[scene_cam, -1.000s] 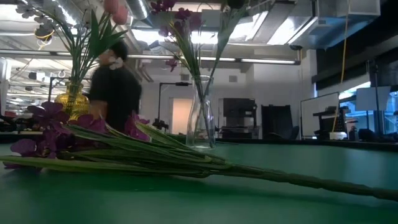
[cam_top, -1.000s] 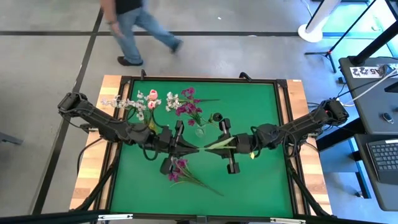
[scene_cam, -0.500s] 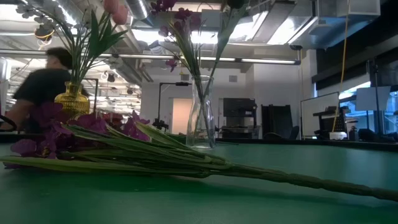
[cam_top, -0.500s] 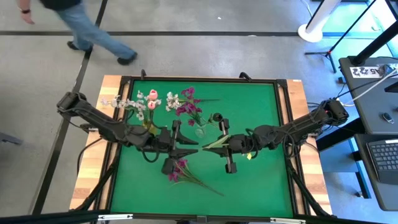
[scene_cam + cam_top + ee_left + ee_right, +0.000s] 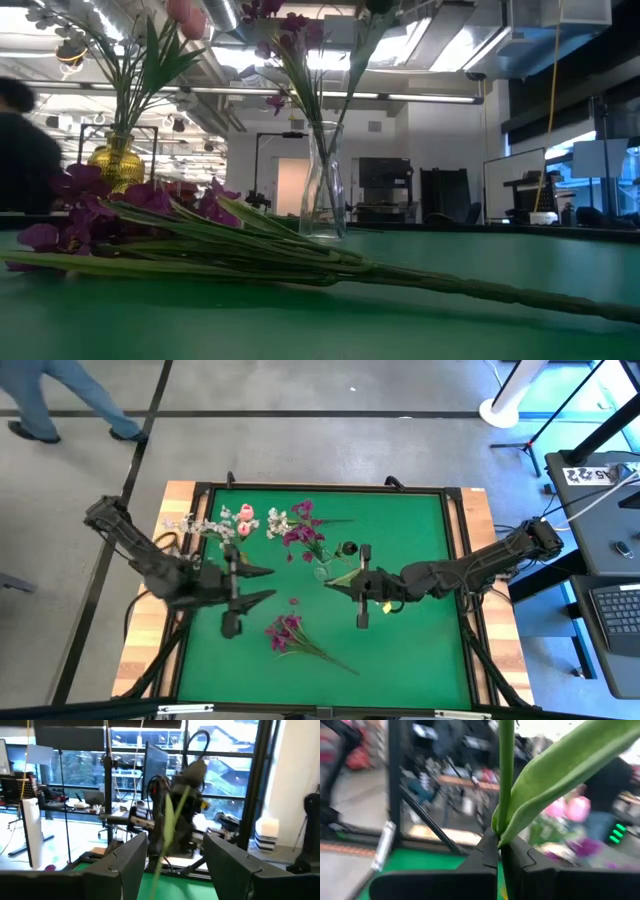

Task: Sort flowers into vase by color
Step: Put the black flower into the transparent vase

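**Flowers on my table**

I see a magenta-purple bunch point(image 5: 287, 632) lying flat near the front, stems trailing right. White and pink sprigs point(image 5: 232, 523) stand far left; purple ones point(image 5: 303, 532) beside them. A green-leaved stem point(image 5: 506, 780) stands upright, clamped.

My table top point(image 5: 420, 650) reads as matt green felt-like cloth, framed by pale bare wood point(image 5: 478, 510). The clear vase point(image 5: 322, 190) looks like smooth glossy glass; the gold vase point(image 5: 116, 160) is shiny with a bumpy, textured skin. My right gripper point(image 5: 504, 851) fingers are smooth matt black plastic, pinching a waxy, satin-finished plastic-looking green stem point(image 5: 506, 770). The magenta flowers point(image 5: 70, 215) appear soft and cloth-like.
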Controlling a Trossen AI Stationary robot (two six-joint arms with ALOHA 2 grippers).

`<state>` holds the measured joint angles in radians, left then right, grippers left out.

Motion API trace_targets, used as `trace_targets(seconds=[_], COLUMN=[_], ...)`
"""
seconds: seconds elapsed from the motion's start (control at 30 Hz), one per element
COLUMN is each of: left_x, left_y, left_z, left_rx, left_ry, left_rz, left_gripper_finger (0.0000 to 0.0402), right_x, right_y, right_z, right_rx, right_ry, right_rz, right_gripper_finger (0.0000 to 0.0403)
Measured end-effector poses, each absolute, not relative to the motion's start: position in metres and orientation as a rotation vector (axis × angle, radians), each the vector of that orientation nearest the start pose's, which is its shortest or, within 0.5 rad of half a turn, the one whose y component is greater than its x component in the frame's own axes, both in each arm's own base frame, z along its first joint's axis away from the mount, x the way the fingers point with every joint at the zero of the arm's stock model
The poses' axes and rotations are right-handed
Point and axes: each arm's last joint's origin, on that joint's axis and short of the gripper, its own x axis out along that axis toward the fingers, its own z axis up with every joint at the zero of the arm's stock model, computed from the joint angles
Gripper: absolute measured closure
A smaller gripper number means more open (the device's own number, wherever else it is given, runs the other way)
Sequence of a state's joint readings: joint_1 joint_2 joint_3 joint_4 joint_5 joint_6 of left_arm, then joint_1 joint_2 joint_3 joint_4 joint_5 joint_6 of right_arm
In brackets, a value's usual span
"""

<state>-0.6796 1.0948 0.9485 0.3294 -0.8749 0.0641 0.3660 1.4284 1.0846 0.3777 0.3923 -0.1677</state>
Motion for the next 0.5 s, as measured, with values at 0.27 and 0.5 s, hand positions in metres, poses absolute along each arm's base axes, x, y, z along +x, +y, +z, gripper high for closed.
trace_targets(seconds=[0.27,0.5], left_x=[0.159,0.141], left_y=[-0.130,-0.123], left_z=[0.383,0.393], left_rx=[-0.023,-0.049], left_ry=[-0.058,-0.075], left_rz=[0.227,0.287], left_gripper_finger=[0.0211,0.0211], right_x=[0.309,0.308], right_y=[0.103,0.095], right_z=[0.374,0.375], right_rx=[-0.201,-0.199], right_ry=[0.249,0.298], right_rz=[-0.129,-0.226], right_gripper_finger=[0.0401,0.0401])
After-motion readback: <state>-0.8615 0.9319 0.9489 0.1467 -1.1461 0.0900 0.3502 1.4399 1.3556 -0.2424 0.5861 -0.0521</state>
